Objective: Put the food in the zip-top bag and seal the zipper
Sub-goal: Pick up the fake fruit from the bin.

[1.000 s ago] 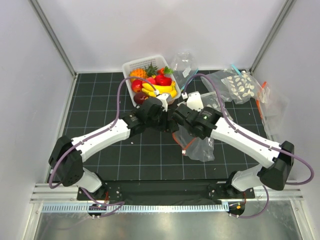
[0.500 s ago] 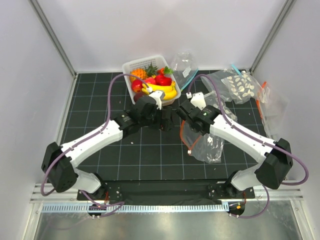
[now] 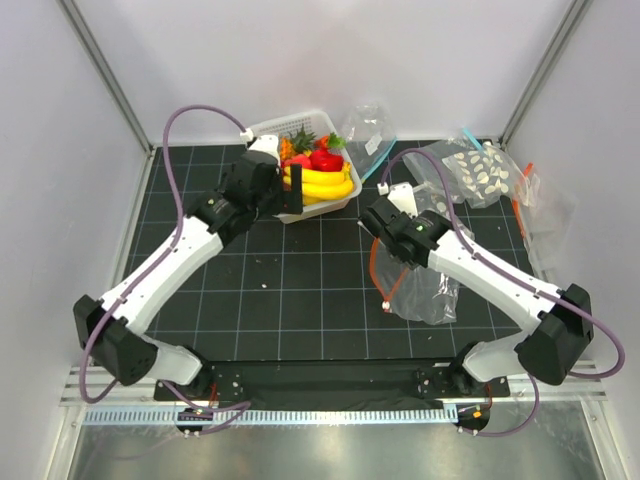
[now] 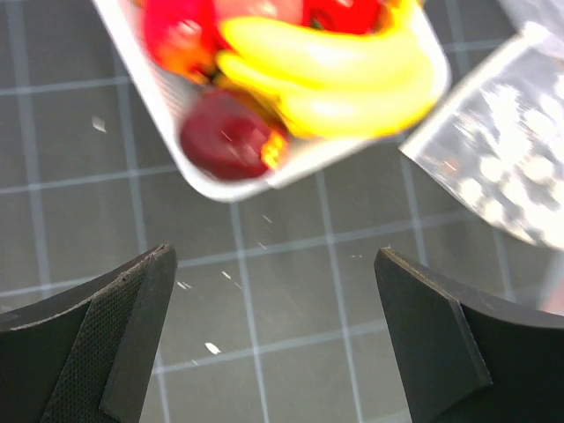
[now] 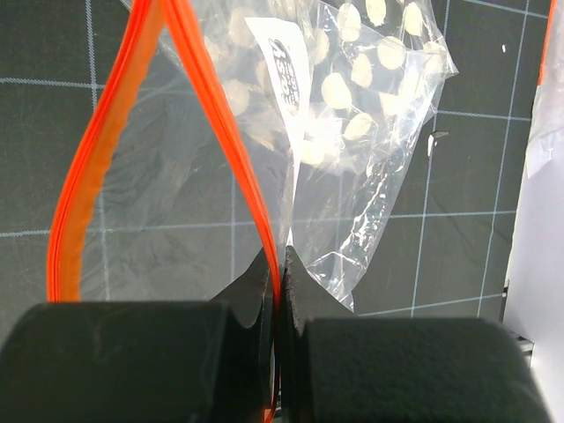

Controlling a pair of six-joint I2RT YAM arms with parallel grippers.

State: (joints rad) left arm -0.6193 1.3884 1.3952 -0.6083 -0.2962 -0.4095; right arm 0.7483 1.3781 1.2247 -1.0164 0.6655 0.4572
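Note:
The food lies in a white basket [image 3: 262, 131]: a yellow banana bunch [image 3: 322, 184] [image 4: 344, 84], a dark maroon fruit [image 4: 225, 137] and red fruits [image 3: 325, 158] [image 4: 176, 31]. My left gripper [image 3: 288, 195] [image 4: 273, 264] is open and empty over the mat, just short of the basket's near corner [image 4: 220, 189]. My right gripper [image 3: 380, 230] [image 5: 278, 264] is shut on the orange-red zipper [image 5: 216, 119] [image 3: 376, 268] of the clear zip-top bag [image 3: 425, 290]. The bag hangs from that grip with its mouth gaping in a loop. Its white label [image 5: 286, 57] shows.
Clear bags dotted with white discs [image 3: 480, 170] [image 5: 370, 53] lie at the back right. A clear bag with a blue strip [image 3: 370, 128] lies right of the basket. More crinkly plastic [image 3: 535, 205] rests by the right wall. White walls enclose the black gridded mat [image 3: 290, 290].
My left gripper left the bag's mouth, swung back and left to the basket and opened wide. My right gripper stayed shut on the zipper, drifted right, and the bag's mouth now gapes.

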